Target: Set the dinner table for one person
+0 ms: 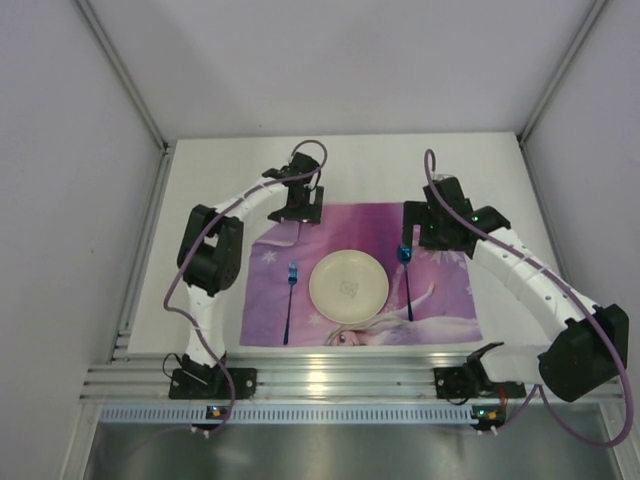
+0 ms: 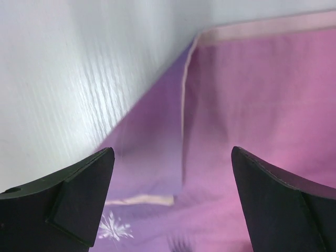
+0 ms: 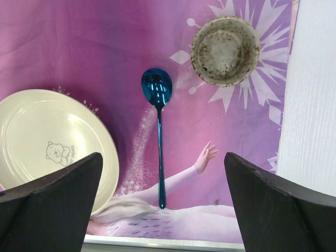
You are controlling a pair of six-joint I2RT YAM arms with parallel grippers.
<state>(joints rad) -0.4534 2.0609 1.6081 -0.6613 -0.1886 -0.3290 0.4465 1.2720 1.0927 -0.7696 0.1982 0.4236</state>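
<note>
The dinner table (image 1: 350,165) is a white top with a purple placemat (image 1: 440,300) in its middle. On the mat lie a cream plate (image 1: 348,285), a blue fork (image 1: 291,280) to its left and a blue spoon (image 1: 406,262) to its right. My left gripper (image 1: 300,212) hangs open and empty over the mat's far left corner, where the placemat (image 2: 252,105) lies creased with its pale edge folded. My right gripper (image 1: 425,228) stands open over the mat's far right part. Its wrist view shows the spoon (image 3: 157,100), the plate (image 3: 47,142) and a small speckled bowl (image 3: 226,50).
Ribbed aluminium rails (image 1: 330,380) run along the near edge, with both arm bases bolted there. White walls close in the table on the left, right and back. Bare tabletop (image 2: 63,79) lies left of the mat's corner, and more of it (image 3: 310,105) right of the mat.
</note>
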